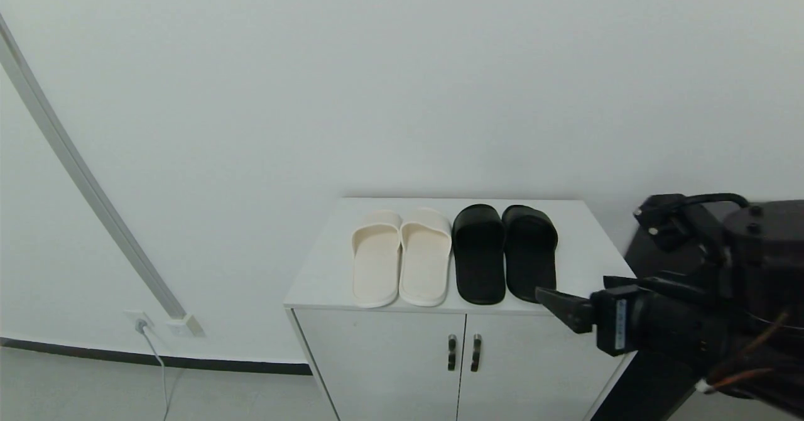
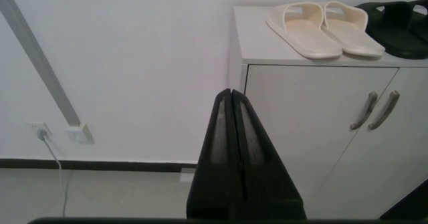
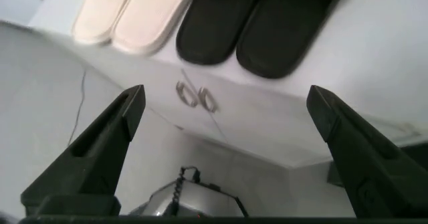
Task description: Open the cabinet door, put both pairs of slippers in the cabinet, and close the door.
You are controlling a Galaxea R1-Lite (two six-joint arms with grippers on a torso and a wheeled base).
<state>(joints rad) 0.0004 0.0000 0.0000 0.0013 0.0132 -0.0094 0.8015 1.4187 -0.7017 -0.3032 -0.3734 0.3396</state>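
A white cabinet (image 1: pixel 320 276) stands against the wall with both doors closed and two dark handles (image 1: pixel 463 352) at the middle seam. On its top lie a cream pair of slippers (image 1: pixel 402 257) and, to their right, a black pair (image 1: pixel 505 254), toes toward the wall. My right gripper (image 1: pixel 575 292) hovers open at the cabinet's front right corner, level with the top edge. In the right wrist view its gripper (image 3: pixel 226 97) frames the handles (image 3: pixel 195 97) and the black slippers (image 3: pixel 261 20). My left gripper (image 2: pixel 231 97) is shut, to the left of the cabinet door (image 2: pixel 307 130).
A wall socket with a white cable (image 1: pixel 139 320) sits low on the wall left of the cabinet, below a slanted grey conduit (image 1: pixel 81 176). Open floor (image 1: pixel 157 389) lies left of and in front of the cabinet.
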